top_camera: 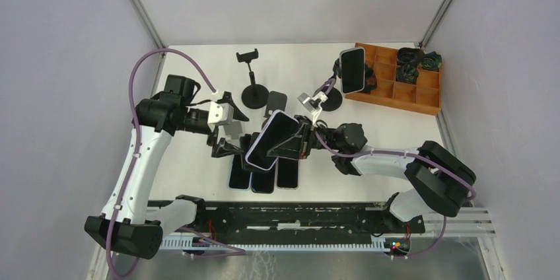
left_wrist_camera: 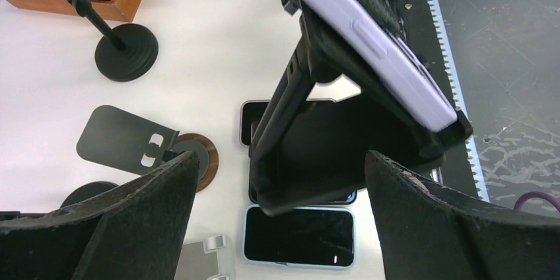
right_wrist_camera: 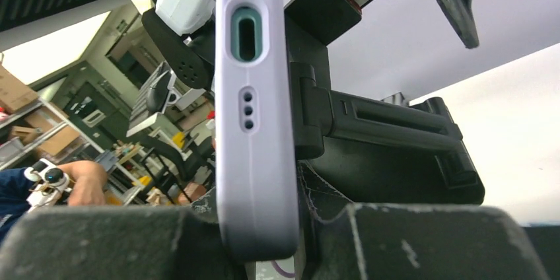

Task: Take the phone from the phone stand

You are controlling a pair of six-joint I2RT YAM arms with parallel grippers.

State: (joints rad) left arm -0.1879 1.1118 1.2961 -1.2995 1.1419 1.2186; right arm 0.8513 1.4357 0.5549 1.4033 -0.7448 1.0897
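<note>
- R pincer (right_wrist_camera: pixel 257 240) clamped on the lilac-cased phone (right_wrist_camera: pixel 254 128), pads on face & back.
- Phone sits tilted in the black folding phone stand (left_wrist_camera: pixel 310 154), above spare phones (left_wrist_camera: pixel 297 237) lying flat on the tabletop (left_wrist_camera: pixel 198 49).
- L pincer (left_wrist_camera: pixel 280 161) apart, stand base still beyond its fingertips; can't tell if touching.
- Best move, I reckon: bring L round the stand base, close it to pin the stand, then slide the phone up w/ R along the cradle, past the bottom lip, no twisting.

Lilac phone (top_camera: pixel 271 140), black stand (left_wrist_camera: pixel 300 161)
</note>
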